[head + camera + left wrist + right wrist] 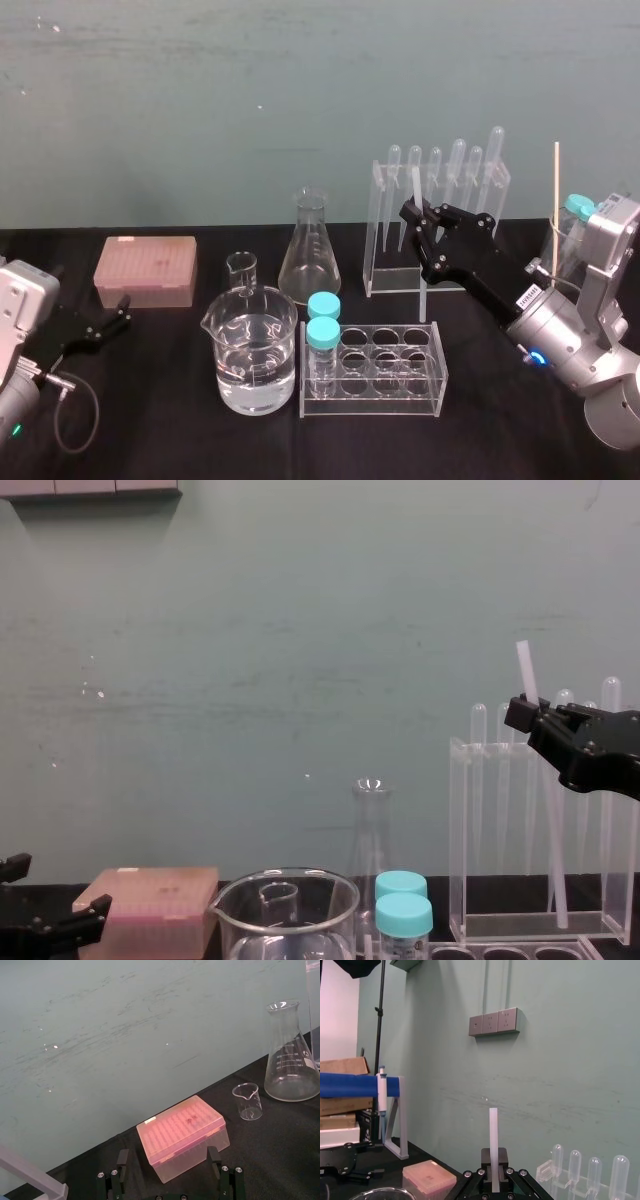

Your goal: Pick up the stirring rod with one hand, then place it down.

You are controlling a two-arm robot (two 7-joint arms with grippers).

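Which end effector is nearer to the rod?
Right. The right end effector is shut on the rod, in front of the pipette rack. The left end effector lies far off, near the pink box.

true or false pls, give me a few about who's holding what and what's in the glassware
1. The right gripper is shut on the stirring rod. True.
2. The stirring rod lies flat on the table. False: it stands near upright, slightly tilted, in front of the pipette rack.
3. The left gripper grips the pink box. False: it is open and holds nothing; the box lies ahead of it.
4. Two blue-capped vials stand in the tube rack. True.
5. The large beaker is empty. False: it holds clear liquid.
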